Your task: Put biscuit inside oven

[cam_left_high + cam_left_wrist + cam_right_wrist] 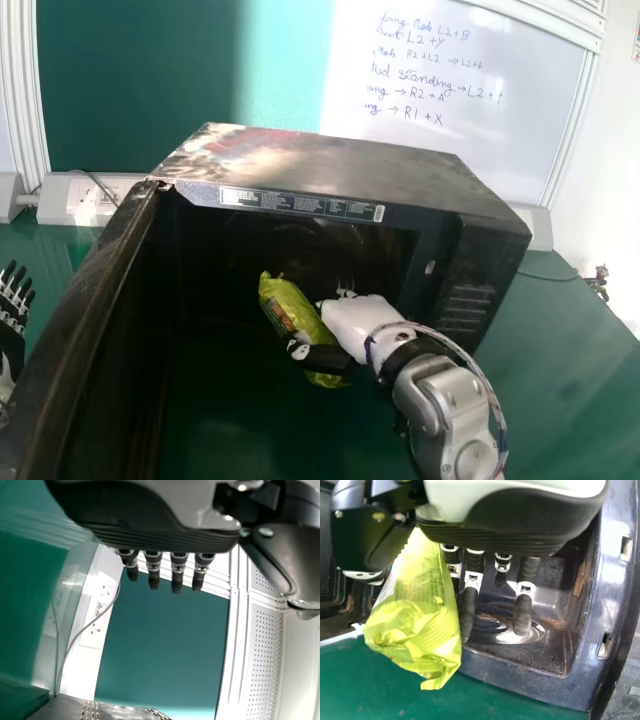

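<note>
In the head view, my right hand [352, 322] is grasping the green biscuit packet [286, 302] at the oven's [340, 170] open mouth; my left hand [12, 305] is raised beside the door [85, 325]. In the left wrist view, its fingers [153, 570] are extending straight. In the right wrist view, thumb and fingers are clasping the packet.

The yellow-green biscuit packet [283, 299], printed along its side and crumpled at one end, is held tilted at the mouth of the black microwave oven [340, 170], its upper end leaning left. The oven stands on the green tabletop [570, 370], its door swung wide open on the left, its top smudged, brownish stains marking the floor inside
</note>
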`<state>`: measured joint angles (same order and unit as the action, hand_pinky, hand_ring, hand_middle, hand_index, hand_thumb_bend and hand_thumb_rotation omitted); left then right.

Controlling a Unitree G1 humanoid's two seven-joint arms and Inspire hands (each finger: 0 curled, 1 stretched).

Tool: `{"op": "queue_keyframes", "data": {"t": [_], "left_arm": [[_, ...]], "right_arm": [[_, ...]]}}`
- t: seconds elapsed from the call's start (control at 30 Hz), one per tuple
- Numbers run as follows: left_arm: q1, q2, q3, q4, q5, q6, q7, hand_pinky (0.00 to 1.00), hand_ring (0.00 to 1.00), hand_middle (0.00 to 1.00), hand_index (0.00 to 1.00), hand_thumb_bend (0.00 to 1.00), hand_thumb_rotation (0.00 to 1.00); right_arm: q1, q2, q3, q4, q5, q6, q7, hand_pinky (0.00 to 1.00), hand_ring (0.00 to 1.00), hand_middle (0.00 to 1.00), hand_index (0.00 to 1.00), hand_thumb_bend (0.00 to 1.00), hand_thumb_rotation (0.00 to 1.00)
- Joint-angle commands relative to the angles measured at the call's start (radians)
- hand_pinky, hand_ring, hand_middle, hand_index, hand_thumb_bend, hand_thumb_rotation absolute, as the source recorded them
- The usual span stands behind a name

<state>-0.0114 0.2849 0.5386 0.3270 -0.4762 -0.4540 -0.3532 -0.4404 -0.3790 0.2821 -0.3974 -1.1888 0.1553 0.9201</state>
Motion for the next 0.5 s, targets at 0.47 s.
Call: {"op": "queue_keyframes", "data": {"t": [0.47], "left_arm": [[-0.003, 0.002, 0.005, 0.009, -0.008, -0.01, -0.022, 0.9, 0.87, 0.85, 0.9, 0.32, 1.0]], "right_arm": [[-0.122, 0.008, 0.032, 0.128, 0.018, 0.02, -0.079, 0.17, 0.25, 0.47, 0.49, 0.52, 0.0]]}}
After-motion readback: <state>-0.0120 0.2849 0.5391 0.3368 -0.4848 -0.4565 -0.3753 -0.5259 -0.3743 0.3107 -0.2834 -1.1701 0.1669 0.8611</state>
